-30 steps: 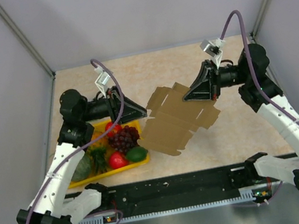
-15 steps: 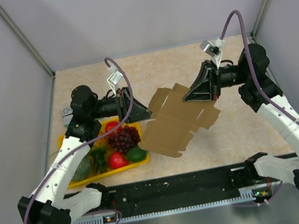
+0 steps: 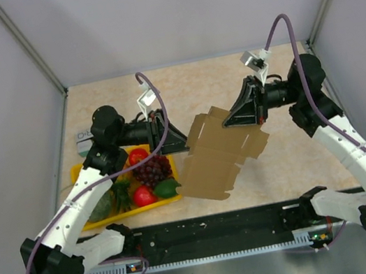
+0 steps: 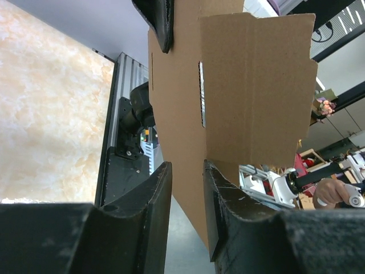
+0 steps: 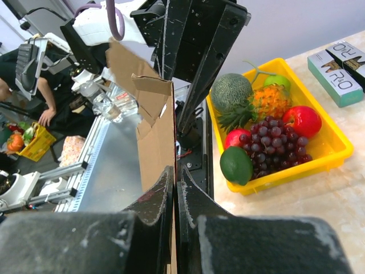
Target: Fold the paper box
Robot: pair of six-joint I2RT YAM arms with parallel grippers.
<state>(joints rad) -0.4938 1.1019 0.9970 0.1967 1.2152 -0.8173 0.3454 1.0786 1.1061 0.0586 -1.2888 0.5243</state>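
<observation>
Left fingers (image 3: 182,141): in the last second they have shifted slightly right, still at the left edge of the paper box (image 3: 218,157). They stand apart, and contact with the sheet cannot be confirmed.

Paper box: a flat, unfolded sheet, far corner raised, near edge down toward the tabletop (image 3: 293,160).

Right fingers (image 3: 227,122): pressed together on the raised corner, as before.

Assessment: a two-handed hold is being set up, with no fold made yet.

Left near: yellow fruit tray (image 3: 76,173) blocks you, green-and-white carton (image 5: 339,68) behind it. Centre: paper box (image 3: 218,155) spans gap. Right table (image 3: 293,160) bare, passable.
</observation>
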